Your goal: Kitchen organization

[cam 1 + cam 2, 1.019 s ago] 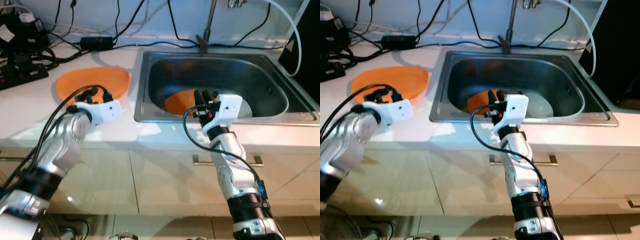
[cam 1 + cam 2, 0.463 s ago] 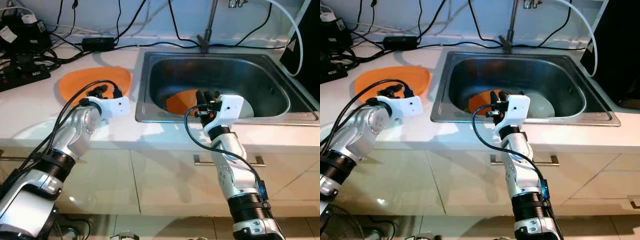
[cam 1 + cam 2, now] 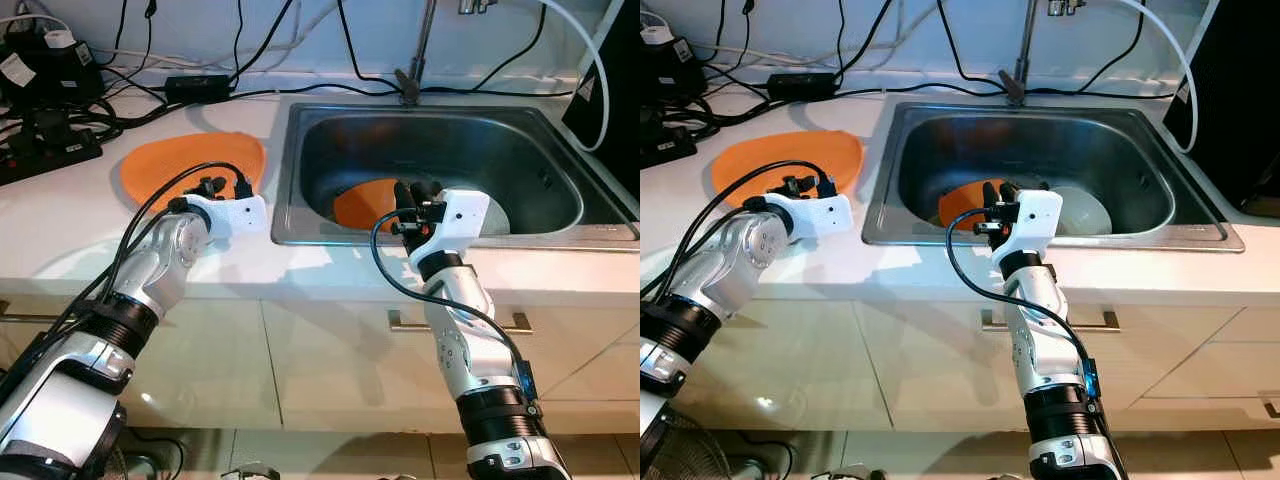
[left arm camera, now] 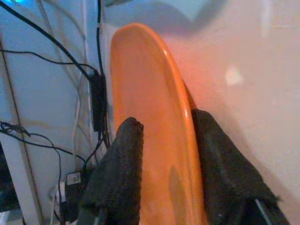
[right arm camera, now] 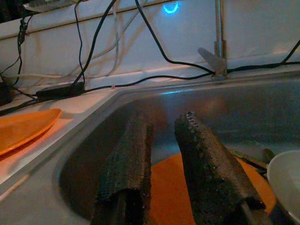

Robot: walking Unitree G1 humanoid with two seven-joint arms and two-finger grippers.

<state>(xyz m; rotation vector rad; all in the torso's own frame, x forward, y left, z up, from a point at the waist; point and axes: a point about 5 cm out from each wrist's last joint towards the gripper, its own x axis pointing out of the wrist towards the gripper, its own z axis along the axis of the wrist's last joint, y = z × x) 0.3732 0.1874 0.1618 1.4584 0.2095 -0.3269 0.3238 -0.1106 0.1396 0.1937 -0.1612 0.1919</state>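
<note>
An orange plate (image 3: 180, 160) lies flat on the white counter left of the sink (image 3: 560, 225). My left gripper (image 3: 212, 184) is at its near right rim. In the left wrist view the two fingers (image 4: 123, 154) stand open on either side of the orange plate's (image 4: 145, 93) edge. A second orange plate (image 3: 362, 203) lies in the sink with a white bowl (image 3: 1085, 210) beside it. My right gripper (image 3: 412, 190) hovers over the sink's front edge above that plate. It is open, with nothing between the fingers (image 5: 126, 164).
Power strips and tangled black cables (image 3: 50, 140) crowd the counter's back left, with a black adapter (image 3: 195, 85) behind the plate. The faucet (image 3: 415, 50) and a white hose (image 3: 590, 60) rise behind the sink. A dark object (image 3: 615, 90) stands at the far right.
My left gripper has swung right along the counter plate's near edge to its right rim. The right arm has hardly moved.
</note>
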